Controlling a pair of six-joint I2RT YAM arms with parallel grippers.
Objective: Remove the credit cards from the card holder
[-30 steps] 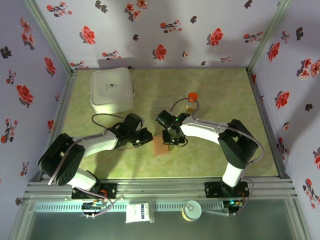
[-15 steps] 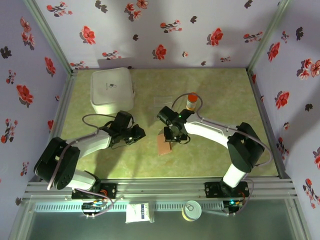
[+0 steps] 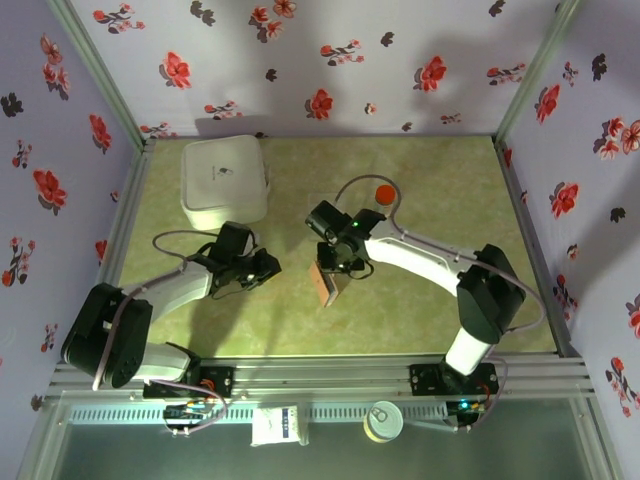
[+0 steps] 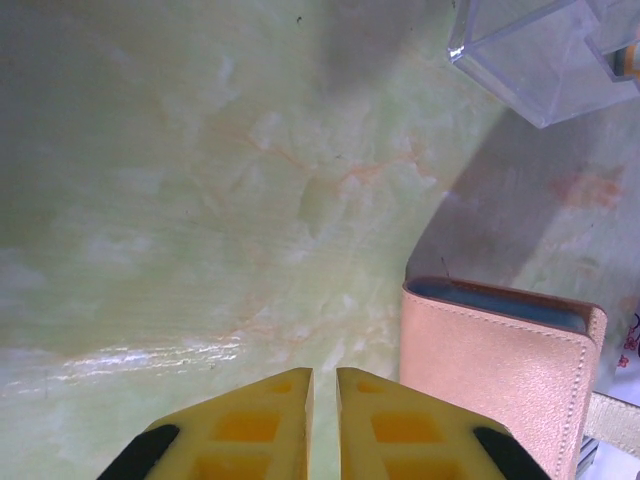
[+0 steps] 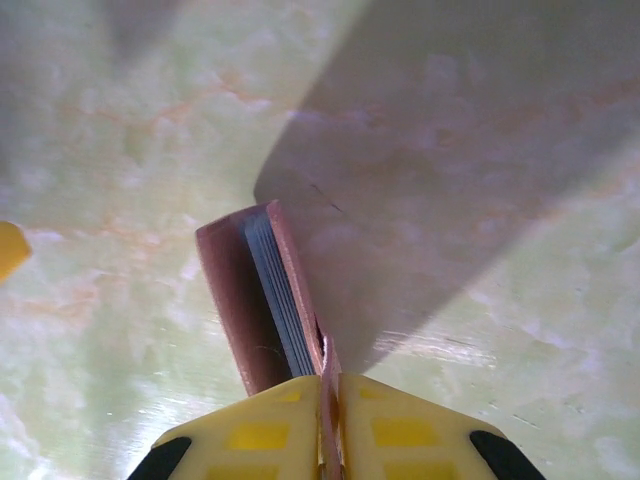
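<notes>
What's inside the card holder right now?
Between the card holder's brown covers, only stacked blue-grey edges show. It is nearly closed, so whether cards sit inside is hidden.

Brown card holder [image 3: 326, 283], blue-grey inside, green marbled table [image 3: 430, 180], white box [image 3: 225, 180]

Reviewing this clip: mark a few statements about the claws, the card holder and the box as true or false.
1. The right claw is shut on an edge of the card holder. True.
2. The left claw holds a credit card. False: it is shut on nothing, beside the holder.
3. The white box sits at the far left of the table. True.
4. The card holder lies spread open flat. False: it is folded nearly closed.
</notes>
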